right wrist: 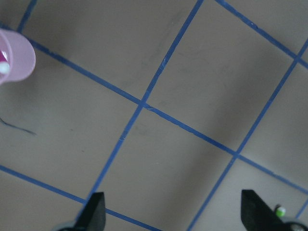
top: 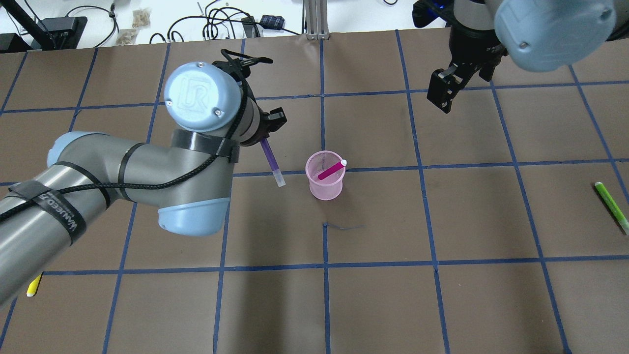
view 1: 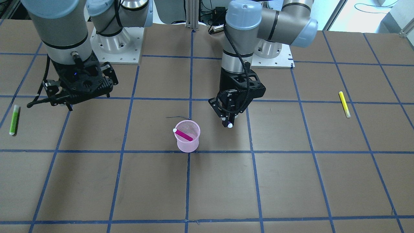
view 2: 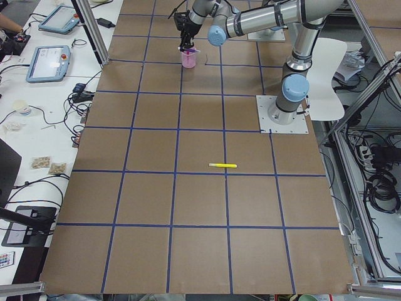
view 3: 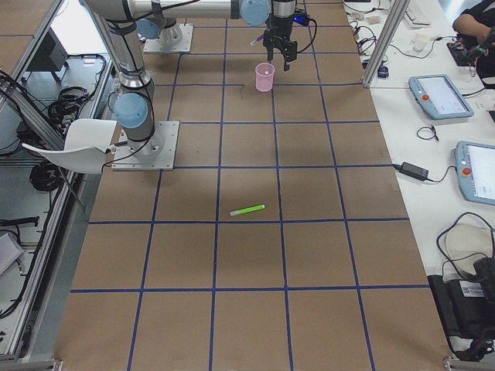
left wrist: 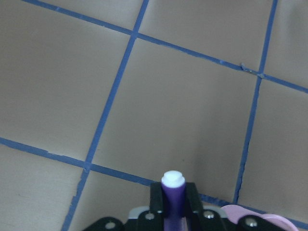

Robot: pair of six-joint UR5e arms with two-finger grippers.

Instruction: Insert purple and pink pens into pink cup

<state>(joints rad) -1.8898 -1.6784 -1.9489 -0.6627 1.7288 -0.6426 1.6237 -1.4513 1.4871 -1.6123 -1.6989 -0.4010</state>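
Observation:
The pink mesh cup (view 1: 187, 145) stands upright near the table's middle, also in the overhead view (top: 324, 187). The pink pen (view 1: 183, 135) leans inside it, white tip at the rim. My left gripper (view 1: 228, 120) is shut on the purple pen (top: 271, 160), which it holds tilted above the table just beside the cup, white end down. The left wrist view shows the purple pen (left wrist: 173, 192) between the fingers and the cup's rim (left wrist: 276, 221) at the bottom right. My right gripper (view 1: 74, 94) is open and empty, well away from the cup.
A green pen (view 1: 13, 119) lies on the table on my right side, beyond the right gripper. A yellow pen (view 1: 344, 104) lies on my left side. The brown table carries a grid of blue tape lines.

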